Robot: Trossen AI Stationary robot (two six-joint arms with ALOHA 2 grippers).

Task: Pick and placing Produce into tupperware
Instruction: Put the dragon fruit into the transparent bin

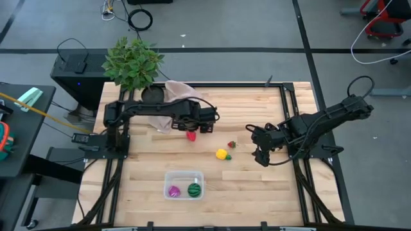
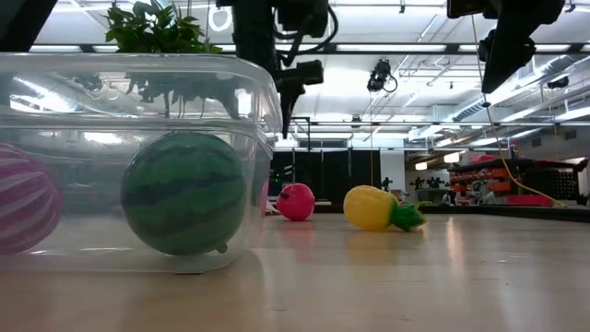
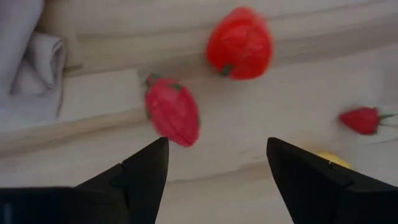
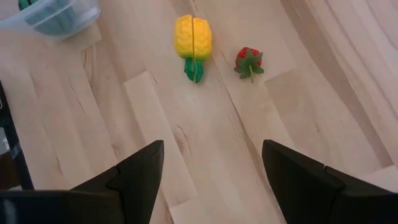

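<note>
From my remote station I see the left gripper hanging over the middle of the wooden table toward its far edge, jaws spread wide and holding nothing. In the left wrist view its two dark fingers frame bare wood, with a red toy fruit lying just beyond the gap, closer to one fingertip than the other and touching neither; a second, rounder red piece sits farther out on the boards, a small strawberry lies off to the side, and the beige cloth is bunched at the edge of that view. The right gripper hovers over the right half of the table, also wide open and empty; the yellow toy with green leaves and the strawberry lie side by side on the wood well ahead of its fingertips, none of them between the jaws. The clear tupperware stands near the front edge, left of centre, holding the green striped ball and a purple striped piece. A potted plant stands at the far left corner.
</note>
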